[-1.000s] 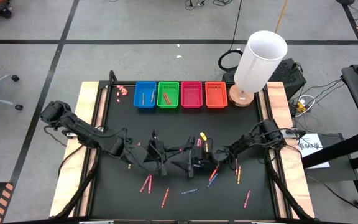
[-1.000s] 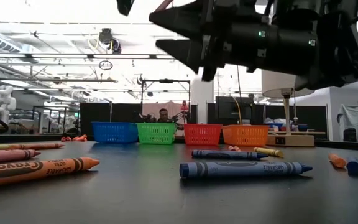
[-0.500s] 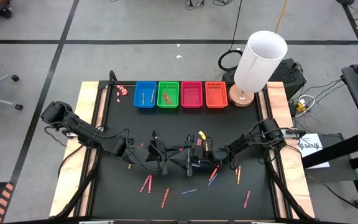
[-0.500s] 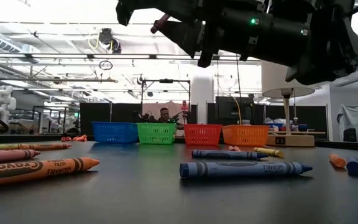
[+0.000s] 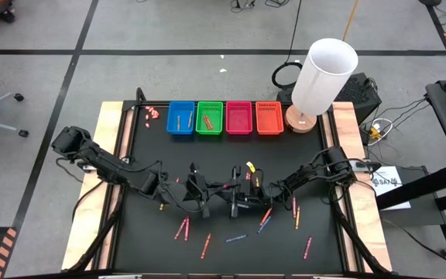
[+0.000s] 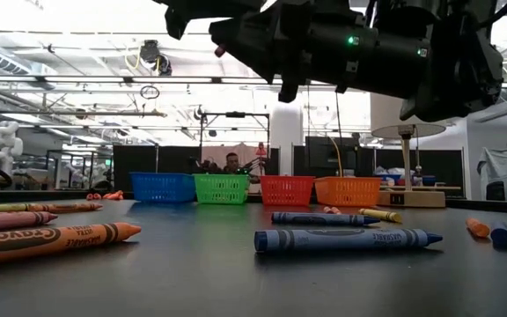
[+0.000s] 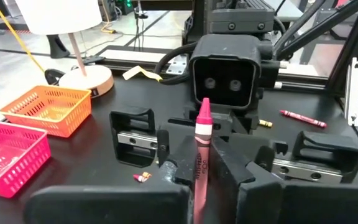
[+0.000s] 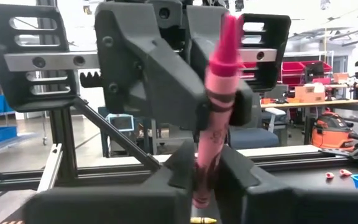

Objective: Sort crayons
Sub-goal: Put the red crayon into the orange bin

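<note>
From above, the left gripper and right gripper are met mid-table, above loose crayons. In each wrist view, a pink crayon is clamped upright between that gripper's fingers.

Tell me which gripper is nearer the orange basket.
Right. The right gripper sits mid-table, short of the orange basket and toward the robot's left of it. The left gripper meets it there, slightly farther over.

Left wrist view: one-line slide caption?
Handover above the table: left gripper and right gripper both clamp one pink crayon, pink basket and orange basket beyond.
</note>
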### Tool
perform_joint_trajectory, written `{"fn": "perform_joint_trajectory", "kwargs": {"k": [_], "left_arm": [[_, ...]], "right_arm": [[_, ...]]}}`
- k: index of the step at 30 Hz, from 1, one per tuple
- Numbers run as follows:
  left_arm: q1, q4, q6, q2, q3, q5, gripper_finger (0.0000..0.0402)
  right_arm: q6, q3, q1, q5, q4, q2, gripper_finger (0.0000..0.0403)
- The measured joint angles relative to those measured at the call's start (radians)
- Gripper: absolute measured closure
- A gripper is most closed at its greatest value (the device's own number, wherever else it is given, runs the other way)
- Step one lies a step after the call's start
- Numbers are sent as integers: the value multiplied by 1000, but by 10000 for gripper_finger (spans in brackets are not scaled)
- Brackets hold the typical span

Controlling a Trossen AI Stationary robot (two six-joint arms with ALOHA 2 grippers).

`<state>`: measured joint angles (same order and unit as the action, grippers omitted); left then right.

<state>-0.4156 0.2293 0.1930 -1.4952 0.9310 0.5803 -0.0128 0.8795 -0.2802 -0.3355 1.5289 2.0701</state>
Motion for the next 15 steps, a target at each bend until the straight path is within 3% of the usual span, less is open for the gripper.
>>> {"fn": "perform_joint_trajectory", "kwargs": {"k": [3, 10, 15], "left_arm": [[0, -4, 3, 0, 0, -14, 337], [-19, -7, 3, 8, 0, -19, 249], [-42, -73, 9, 49, 0, 11, 208]], "right_arm": [[-2, 0, 0, 0, -4, 0, 395], [0, 0, 0, -2, -14, 0, 387], [0, 0, 0, -3, -51, -1, 394]]}}
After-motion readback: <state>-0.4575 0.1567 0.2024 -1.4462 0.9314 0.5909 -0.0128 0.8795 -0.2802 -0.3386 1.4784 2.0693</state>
